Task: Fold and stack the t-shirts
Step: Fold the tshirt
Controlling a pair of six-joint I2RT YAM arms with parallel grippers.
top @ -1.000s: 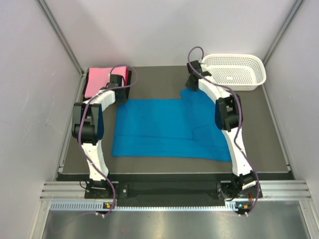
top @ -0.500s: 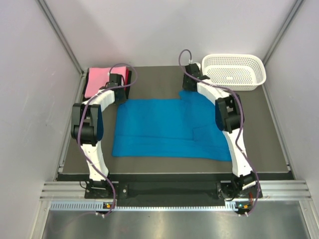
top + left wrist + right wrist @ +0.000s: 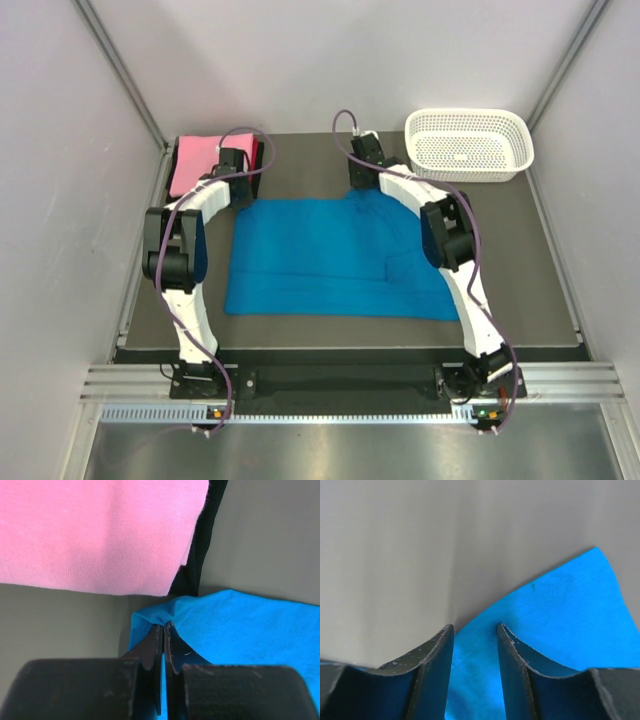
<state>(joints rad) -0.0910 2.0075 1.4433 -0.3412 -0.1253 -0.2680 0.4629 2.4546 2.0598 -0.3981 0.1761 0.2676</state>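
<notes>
The turquoise-blue t-shirt [image 3: 330,255] lies spread flat mid-table. My left gripper [image 3: 243,198] is shut on its far left corner, and in the left wrist view the left gripper [image 3: 163,625] pinches a small bunch of blue cloth [image 3: 250,625]. A folded pink t-shirt [image 3: 198,160] sits on a dark t-shirt [image 3: 202,545] at the far left corner. My right gripper [image 3: 358,185] hovers at the blue shirt's far edge. In the right wrist view the right gripper [image 3: 475,627] is open, with blue cloth [image 3: 560,610] below and between the fingers.
A white perforated basket [image 3: 468,143] stands at the far right corner of the dark mat [image 3: 540,260]. Grey walls close in the table on the left, back and right.
My right gripper has moved left along the blue shirt's far edge, away from the basket, with its jaws opening. The left gripper has kept its grip and place.
</notes>
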